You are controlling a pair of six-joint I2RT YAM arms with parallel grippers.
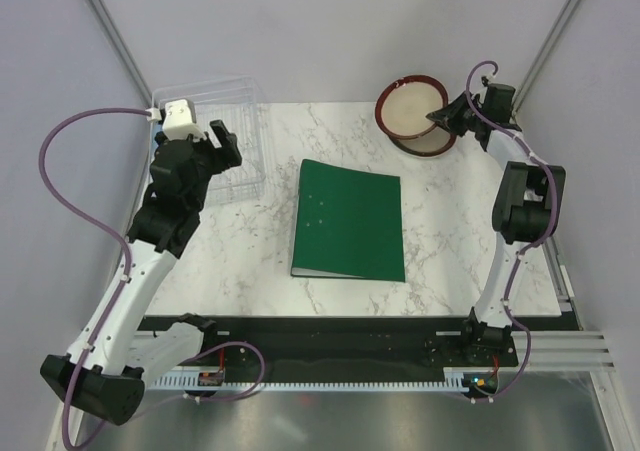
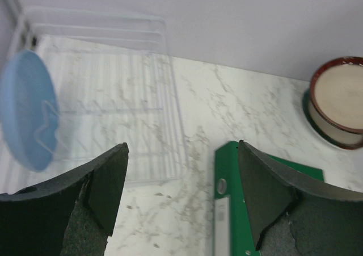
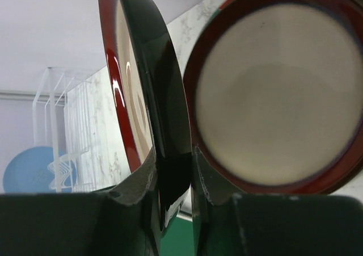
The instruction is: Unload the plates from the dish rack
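The clear dish rack (image 1: 240, 166) stands at the far left of the table, and it also shows in the left wrist view (image 2: 113, 97). A light blue plate (image 2: 28, 117) stands upright in it, and it also shows in the right wrist view (image 3: 28, 168). My left gripper (image 1: 226, 139) hangs open and empty over the rack's near edge (image 2: 181, 193). My right gripper (image 1: 447, 117) is shut on the rim of a brown-rimmed cream plate (image 1: 410, 108), held tilted (image 3: 150, 80) over a second such plate (image 1: 432, 147) at the far right.
A green binder (image 1: 350, 221) lies flat in the middle of the table, and its spine shows in the left wrist view (image 2: 227, 210). Grey walls close in behind the rack and the plates. The right table edge runs close by the right arm.
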